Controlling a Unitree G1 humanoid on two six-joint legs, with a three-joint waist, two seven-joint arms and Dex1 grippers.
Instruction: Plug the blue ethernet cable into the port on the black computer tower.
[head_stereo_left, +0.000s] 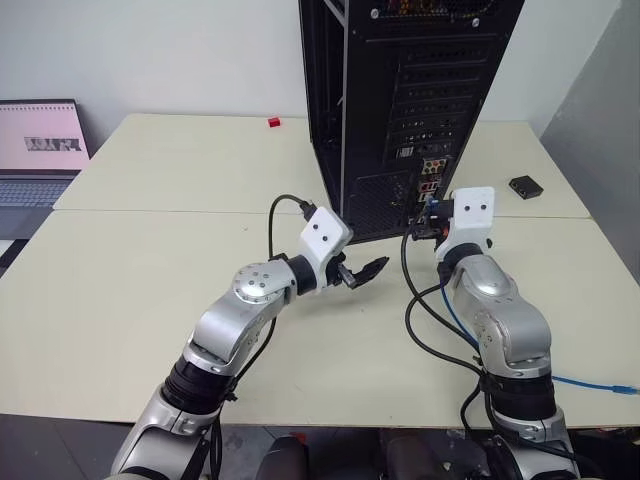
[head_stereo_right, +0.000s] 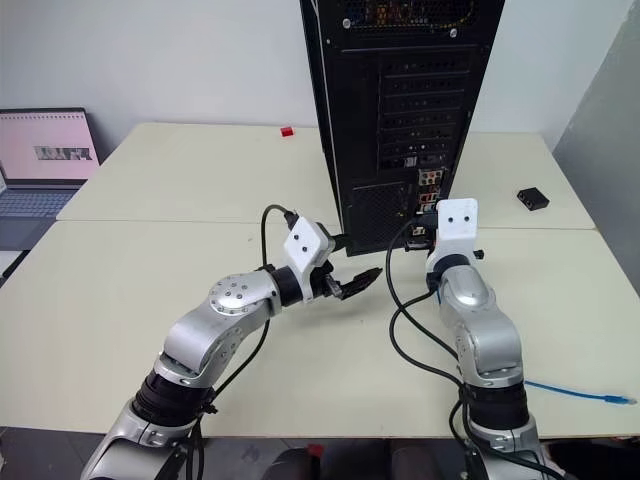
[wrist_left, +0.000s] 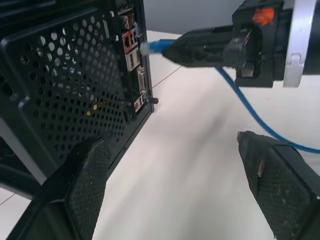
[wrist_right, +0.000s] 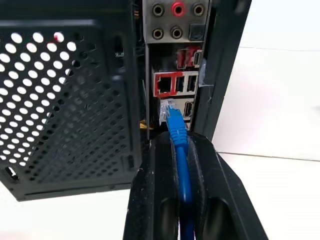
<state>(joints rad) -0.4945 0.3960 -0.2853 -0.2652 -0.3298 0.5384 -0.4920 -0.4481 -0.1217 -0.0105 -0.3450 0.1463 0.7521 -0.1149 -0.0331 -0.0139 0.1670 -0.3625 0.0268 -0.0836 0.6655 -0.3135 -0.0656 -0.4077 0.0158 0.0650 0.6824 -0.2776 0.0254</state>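
The black computer tower (head_stereo_left: 400, 100) stands upright at the table's far middle, its perforated rear panel toward me. My right gripper (wrist_right: 176, 142) is shut on the blue ethernet cable (wrist_right: 180, 165) just behind its clear plug (wrist_right: 167, 112). The plug tip sits close to the rear connector panel, just below the red-rimmed port (wrist_right: 163, 85). The rest of the cable trails back over the table to its free end (head_stereo_left: 622, 388) at the right. My left gripper (wrist_left: 175, 185) is open and holds nothing, level beside the tower's lower rear corner, left of the right gripper (wrist_left: 210, 47).
A laptop (head_stereo_left: 40, 150) stands open at the far left edge. A small black box (head_stereo_left: 525, 186) lies at the far right, and a small red block (head_stereo_left: 274, 122) left of the tower. Black arm cables (head_stereo_left: 420, 320) loop over the table by my right arm.
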